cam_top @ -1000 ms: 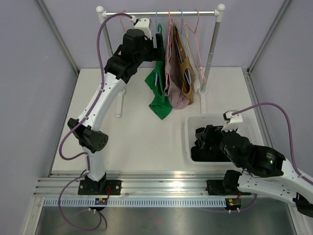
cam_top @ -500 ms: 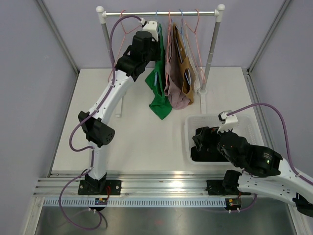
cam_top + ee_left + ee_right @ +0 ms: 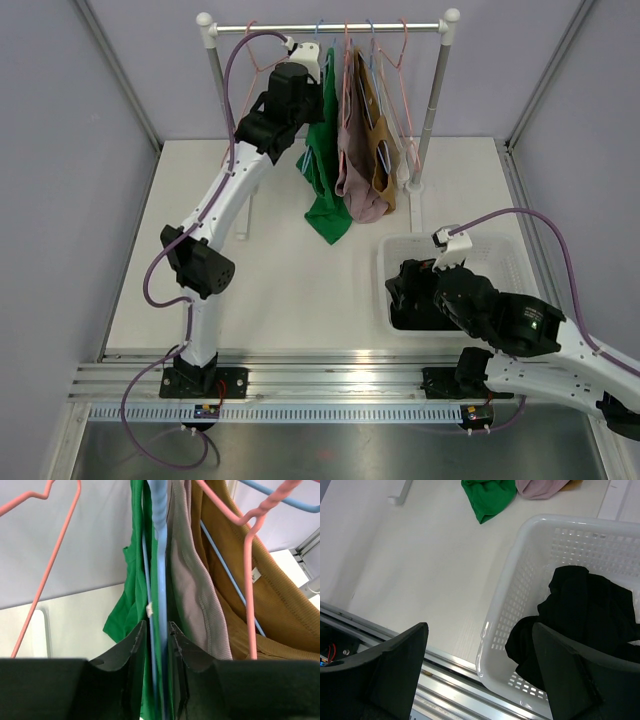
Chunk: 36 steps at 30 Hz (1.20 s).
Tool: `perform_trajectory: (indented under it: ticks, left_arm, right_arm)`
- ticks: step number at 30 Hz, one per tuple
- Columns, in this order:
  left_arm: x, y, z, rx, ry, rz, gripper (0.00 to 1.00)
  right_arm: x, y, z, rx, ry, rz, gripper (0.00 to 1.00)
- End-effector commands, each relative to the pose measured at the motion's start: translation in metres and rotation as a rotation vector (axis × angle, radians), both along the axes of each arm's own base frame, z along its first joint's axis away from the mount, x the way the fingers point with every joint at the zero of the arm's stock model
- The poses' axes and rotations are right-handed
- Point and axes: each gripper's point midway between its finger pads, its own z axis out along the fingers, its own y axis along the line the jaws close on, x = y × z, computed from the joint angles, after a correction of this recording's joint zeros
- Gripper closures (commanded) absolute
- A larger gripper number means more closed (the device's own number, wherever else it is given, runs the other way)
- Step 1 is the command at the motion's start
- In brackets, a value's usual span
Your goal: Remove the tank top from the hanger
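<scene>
Still in place at its hem since half a second ago, the green tank top [image 3: 322, 185] hangs on its blue hanger [image 3: 161, 555] from the rail [image 3: 330, 27], just beside the mauve top [image 3: 355, 160] and tan top [image 3: 381, 140]. Left gripper [image 3: 157, 630] is pinched tight on that blue hanger, maybe with green cloth caught in too; hard to say. Down front, the right gripper [image 3: 480, 630] has slid left, jaws spread wide over the basket [image 3: 520, 540] holding a black garment [image 3: 580, 605].

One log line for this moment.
left claw: shut on blue hanger | green tank top: on hanger | right claw: open, by white basket
</scene>
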Motion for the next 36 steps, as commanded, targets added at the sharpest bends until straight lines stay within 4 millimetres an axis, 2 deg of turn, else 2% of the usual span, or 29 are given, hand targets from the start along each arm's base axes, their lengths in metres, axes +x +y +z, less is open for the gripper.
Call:
perform_trajectory:
  ticks: [1,5,9,12,16,17,19,26,27,29,31,36]
  left_arm:
    - [-0.019,0.013,0.09,-0.089,-0.192,-0.003,0.74]
    - [-0.018,0.013,0.089,-0.085,-0.192,-0.004,0.74]
    - [-0.017,0.013,0.091,-0.093,-0.195,-0.005,0.83]
    - [-0.017,0.01,0.09,-0.098,-0.193,-0.018,0.85]
    - [-0.012,0.008,0.079,-0.086,-0.173,-0.016,0.85]
    - [-0.01,0.009,0.076,-0.083,-0.167,-0.015,0.79]
    - [-0.006,0.008,0.067,-0.077,-0.149,-0.014,0.78]
    - [-0.004,0.009,0.062,-0.079,-0.137,-0.012,0.9]
    - [-0.003,0.009,0.062,-0.082,-0.136,-0.014,0.89]
    - [-0.003,0.008,0.062,-0.083,-0.136,-0.016,0.8]
    - [-0.003,0.008,0.058,-0.075,-0.129,-0.013,0.77]
    - [0.003,0.006,0.044,-0.07,-0.104,-0.011,0.85]
  right_arm:
    - [0.0,0.014,0.005,0.026,-0.011,0.041,0.08]
    - [0.0,0.016,0.003,0.02,-0.005,0.049,0.08]
    - [0.0,0.016,0.003,0.016,-0.007,0.05,0.08]
    - [-0.001,0.016,0.001,0.011,-0.002,0.053,0.08]
    - [-0.002,0.018,0.001,0.02,0.001,0.063,0.08]
    - [-0.002,0.018,0.002,0.021,0.0,0.067,0.08]
    - [-0.002,0.018,0.001,0.023,0.0,0.067,0.08]
    - [-0.003,0.015,0.005,0.028,-0.013,0.066,0.08]
    - [-0.003,0.015,0.004,0.027,-0.015,0.068,0.08]
    - [-0.003,0.013,0.005,0.028,-0.016,0.065,0.08]
    - [-0.003,0.013,0.006,0.035,-0.019,0.067,0.08]
    - [-0.004,0.013,0.01,0.044,-0.028,0.075,0.08]
